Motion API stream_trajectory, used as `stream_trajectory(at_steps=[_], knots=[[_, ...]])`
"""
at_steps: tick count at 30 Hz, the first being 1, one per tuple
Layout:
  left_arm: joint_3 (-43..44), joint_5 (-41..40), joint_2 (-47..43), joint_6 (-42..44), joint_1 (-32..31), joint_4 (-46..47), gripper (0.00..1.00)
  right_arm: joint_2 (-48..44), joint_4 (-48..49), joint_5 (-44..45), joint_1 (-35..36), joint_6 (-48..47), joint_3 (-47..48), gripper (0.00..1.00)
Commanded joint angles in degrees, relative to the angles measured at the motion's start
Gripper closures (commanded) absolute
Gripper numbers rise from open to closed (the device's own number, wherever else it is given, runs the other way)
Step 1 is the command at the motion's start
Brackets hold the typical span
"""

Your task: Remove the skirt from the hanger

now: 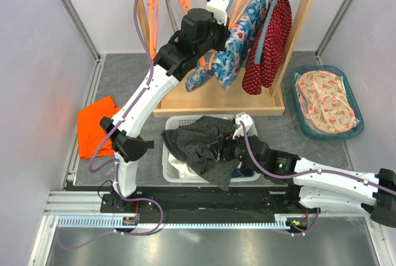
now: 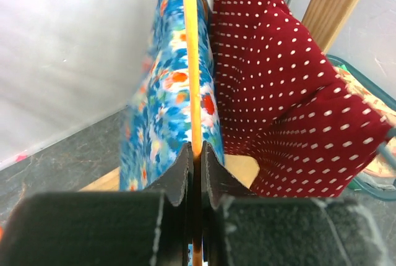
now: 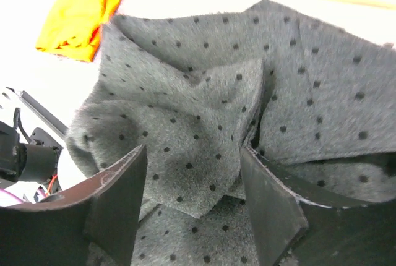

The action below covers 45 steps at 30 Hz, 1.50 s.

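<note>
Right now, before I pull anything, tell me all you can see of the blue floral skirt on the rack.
The blue floral skirt looks like thin printed cloth, blue with orange, red and white flowers. It hangs in loose folds from an orange hanger on the wooden rack, its hem near the rack's base. A red white-dotted garment hangs pressed against it. The left gripper has its fingers shut on the hanger's thin bar, right at the fabric. I cannot tell whether they also pinch cloth.
</note>
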Motion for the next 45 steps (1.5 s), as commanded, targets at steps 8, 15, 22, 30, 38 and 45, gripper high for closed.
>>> stream_trajectory(at_steps=[8,15,22,30,38,45], knots=[[5.49,-3.17,-6.85,6.4,-0.35,6.6,0.98,-5.15,-7.61,1.77,-0.17,-9.61,16.25,0.22],[4.27,-3.79,-14.05,7.02,-0.43,5.2,0.98,-2.43,-8.75,2.48,-0.09,-13.74,23.82,0.19],[-2.15,-4.23,-22.75,6.41,-0.43,1.95,0.98,0.2,-8.4,2.91,0.0,-15.94,27.95,0.17],[-9.53,-3.96,-29.26,4.56,-0.43,-0.51,0.98,9.51,-8.84,6.85,2.02,-24.11,43.23,0.12],[-12.61,-3.52,-31.2,4.56,-0.43,-0.87,0.98,21.82,-5.59,22.24,11.69,-41.24,51.85,0.11],[-13.58,-3.0,-31.73,2.72,-0.43,-1.39,0.98,25.69,9.06,34.53,12.75,-56.44,49.41,0.14]])
